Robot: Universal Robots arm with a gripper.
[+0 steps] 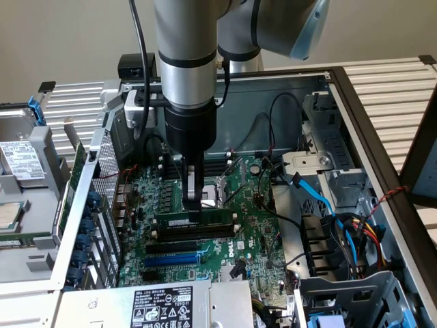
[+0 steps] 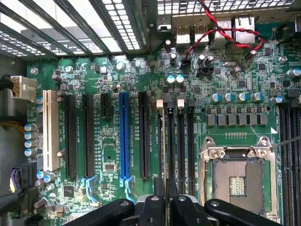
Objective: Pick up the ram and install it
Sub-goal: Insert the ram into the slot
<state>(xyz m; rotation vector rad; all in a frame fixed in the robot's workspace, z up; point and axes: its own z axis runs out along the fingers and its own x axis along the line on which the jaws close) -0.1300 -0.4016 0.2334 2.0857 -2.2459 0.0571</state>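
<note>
I'm gripping the ram (image 1: pixel 213 221) with the gripper (image 1: pixel 194 208), fingers clenching its top edge mid-length, at the exterior view's centre, standing on edge over the black slots (image 1: pixel 177 246). I'm judging it light, stiff, thin and fragile.

Glossy green motherboard (image 2: pixel 117 75), matt black plastic slots (image 2: pixel 70 136), ram (image 1: pixel 213 219) with perhaps a paper label (image 1: pixel 179 221), dull grey sheet-metal case (image 1: pixel 287 85).
</note>
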